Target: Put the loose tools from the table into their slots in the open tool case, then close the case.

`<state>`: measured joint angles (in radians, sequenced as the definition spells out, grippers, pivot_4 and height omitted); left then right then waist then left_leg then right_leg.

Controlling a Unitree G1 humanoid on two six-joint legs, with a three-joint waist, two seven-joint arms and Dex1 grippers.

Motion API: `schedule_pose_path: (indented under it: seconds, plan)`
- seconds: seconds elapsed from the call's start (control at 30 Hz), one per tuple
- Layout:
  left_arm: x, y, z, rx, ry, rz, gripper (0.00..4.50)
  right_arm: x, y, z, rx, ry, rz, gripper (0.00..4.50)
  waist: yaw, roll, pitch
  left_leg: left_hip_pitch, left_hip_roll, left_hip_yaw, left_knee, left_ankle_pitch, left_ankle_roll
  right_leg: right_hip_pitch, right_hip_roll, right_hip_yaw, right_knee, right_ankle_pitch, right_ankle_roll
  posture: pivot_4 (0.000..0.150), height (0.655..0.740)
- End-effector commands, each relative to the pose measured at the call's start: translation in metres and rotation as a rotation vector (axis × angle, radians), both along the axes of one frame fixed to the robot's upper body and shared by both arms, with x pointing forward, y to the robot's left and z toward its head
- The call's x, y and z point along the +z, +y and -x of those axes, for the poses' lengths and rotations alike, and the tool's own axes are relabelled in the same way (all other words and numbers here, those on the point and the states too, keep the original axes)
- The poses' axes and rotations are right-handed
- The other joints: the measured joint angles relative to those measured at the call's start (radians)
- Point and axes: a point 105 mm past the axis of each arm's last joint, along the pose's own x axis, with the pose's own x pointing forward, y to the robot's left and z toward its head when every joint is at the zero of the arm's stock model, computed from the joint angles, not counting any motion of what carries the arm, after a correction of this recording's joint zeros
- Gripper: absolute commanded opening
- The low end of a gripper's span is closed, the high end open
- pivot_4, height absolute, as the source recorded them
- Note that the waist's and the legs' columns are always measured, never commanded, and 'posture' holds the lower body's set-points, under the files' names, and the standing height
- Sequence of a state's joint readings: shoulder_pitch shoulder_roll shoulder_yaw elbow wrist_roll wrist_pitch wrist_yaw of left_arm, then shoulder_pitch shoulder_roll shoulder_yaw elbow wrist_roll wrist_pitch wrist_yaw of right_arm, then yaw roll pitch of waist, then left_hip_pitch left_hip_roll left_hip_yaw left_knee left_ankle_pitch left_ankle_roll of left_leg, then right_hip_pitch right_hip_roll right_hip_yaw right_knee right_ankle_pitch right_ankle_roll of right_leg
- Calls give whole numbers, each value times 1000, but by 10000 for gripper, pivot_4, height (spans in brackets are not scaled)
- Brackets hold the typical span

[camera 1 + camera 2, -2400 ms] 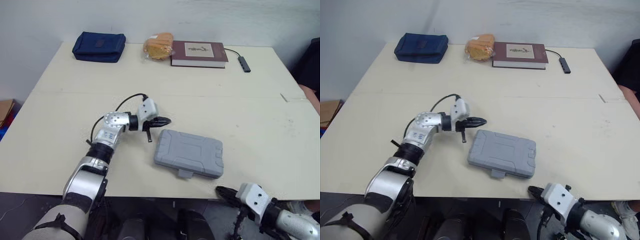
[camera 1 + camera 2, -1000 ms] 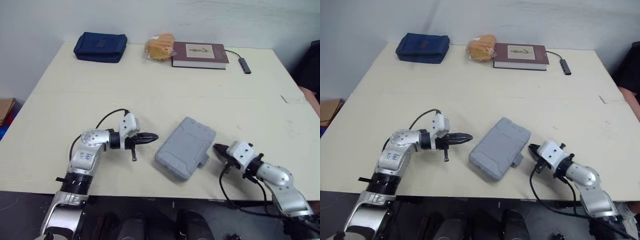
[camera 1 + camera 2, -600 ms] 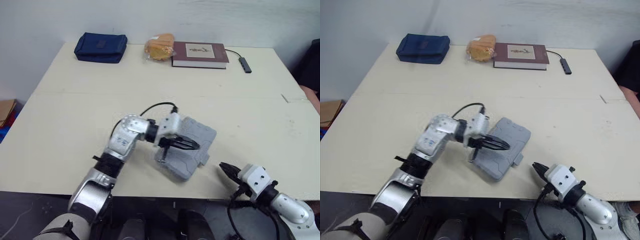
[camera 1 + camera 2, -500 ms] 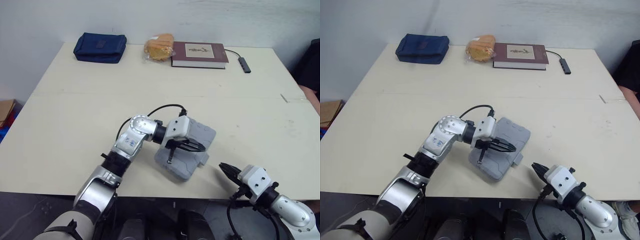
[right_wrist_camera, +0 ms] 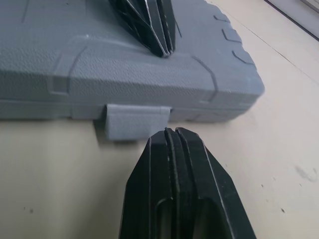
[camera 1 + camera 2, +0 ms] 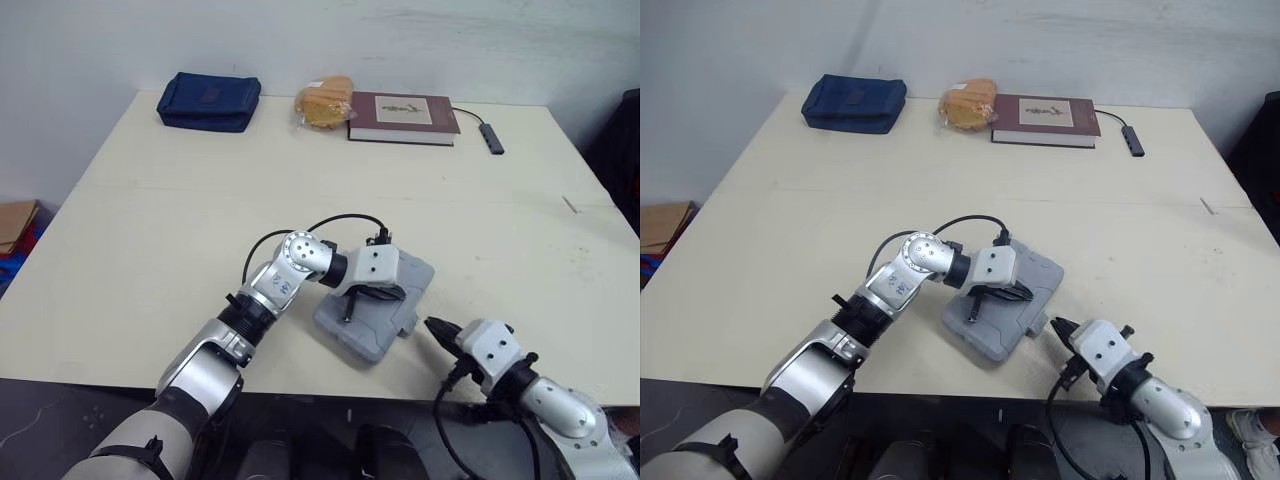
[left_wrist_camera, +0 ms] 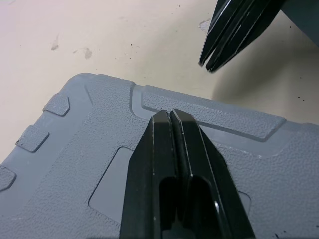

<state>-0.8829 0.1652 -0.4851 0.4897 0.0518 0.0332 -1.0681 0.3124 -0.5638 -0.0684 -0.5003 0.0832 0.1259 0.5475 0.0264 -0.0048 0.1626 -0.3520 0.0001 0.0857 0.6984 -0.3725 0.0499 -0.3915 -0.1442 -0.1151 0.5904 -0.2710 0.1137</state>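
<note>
Left gripper (image 7: pixel 170 115), clamped shut and empty, bears on the closed tool case (image 6: pixel 372 334) lid — it may skid. Right gripper (image 5: pixel 172 132), clenched too, sits just beside the case's latch (image 5: pixel 137 121) — a shove could slide the case.

We see the left arm (image 6: pixel 272 285) built of rounded silver segments with black joint rings, ending in a white boxy wrist housing (image 6: pixel 372 268), with a thin black cable (image 6: pixel 340 217) arching over it. The right arm (image 6: pixel 560 408) has the same silver shell and a white wrist block (image 6: pixel 488 345). The left gripper (image 7: pixel 170 113) and right gripper (image 5: pixel 172 132) each carry two glossy black fingers tapering to a narrow wedge.
</note>
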Motion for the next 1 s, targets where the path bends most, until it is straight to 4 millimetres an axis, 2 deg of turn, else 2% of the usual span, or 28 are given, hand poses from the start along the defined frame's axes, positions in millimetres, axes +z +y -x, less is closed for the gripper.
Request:
schedule_pose_path:
  seconds: [0.03,0.17,0.5,0.67,0.8,1.0]
  plan:
    - [-53,22,1,82,130,-173,344,-6,6,-4,15,42,-10,0,-1,-1,-1,0,0,0,0,0,0,0,0,0,0,0,0,1500,7400]
    - [-52,21,2,76,127,-166,344,-14,10,-12,31,87,0,0,-2,-1,-2,0,0,0,0,0,0,0,0,0,0,0,0,1500,7400]
    - [-55,28,-1,94,122,-185,344,-4,26,-29,125,54,-6,0,-6,-2,-2,0,0,0,0,0,0,0,0,-1,0,0,0,1500,7400]
    - [-56,30,-2,102,125,-194,344,0,40,-33,196,84,-20,0,-12,-2,-2,0,1,0,0,0,0,0,0,-1,0,0,0,1500,7400]
    - [-58,34,-4,115,136,-213,344,1,52,-27,271,157,-57,0,-24,-3,-3,0,1,-1,0,0,-1,0,0,-1,0,0,-1,1500,7400]
    - [-65,43,-6,130,150,-247,344,-2,43,-38,242,113,-46,0,-31,-4,-3,0,3,-1,0,-1,-3,0,1,-2,0,-1,-2,1500,7400]
